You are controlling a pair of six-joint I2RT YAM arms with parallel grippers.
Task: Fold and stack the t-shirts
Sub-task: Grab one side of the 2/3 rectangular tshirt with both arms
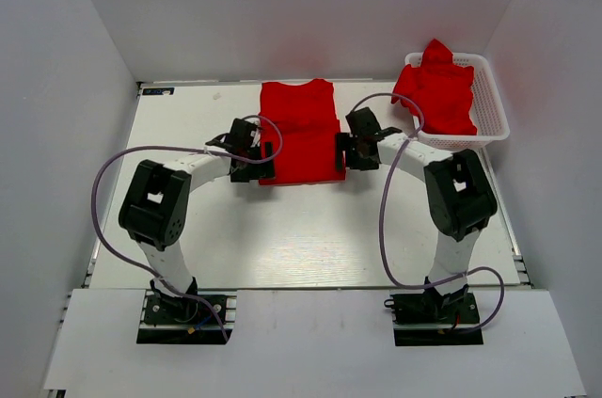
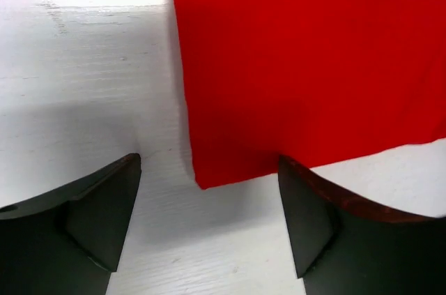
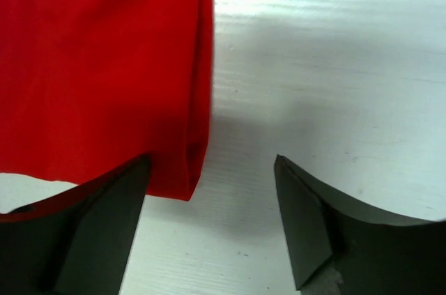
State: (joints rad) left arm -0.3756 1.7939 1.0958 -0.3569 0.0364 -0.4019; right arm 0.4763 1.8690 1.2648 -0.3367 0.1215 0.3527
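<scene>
A red t-shirt (image 1: 299,130) lies flat on the table's far middle, its sides folded in to a tall rectangle. My left gripper (image 1: 267,161) is open at its near left corner, which shows between the fingers in the left wrist view (image 2: 293,79). My right gripper (image 1: 341,153) is open at its near right corner; the folded edge shows in the right wrist view (image 3: 104,72). Neither gripper holds fabric. More red t-shirts (image 1: 437,87) lie heaped in the white basket (image 1: 493,97).
The white lattice basket stands at the table's far right corner. White walls close in the table on three sides. Purple cables loop from both arms over the near table (image 1: 282,238).
</scene>
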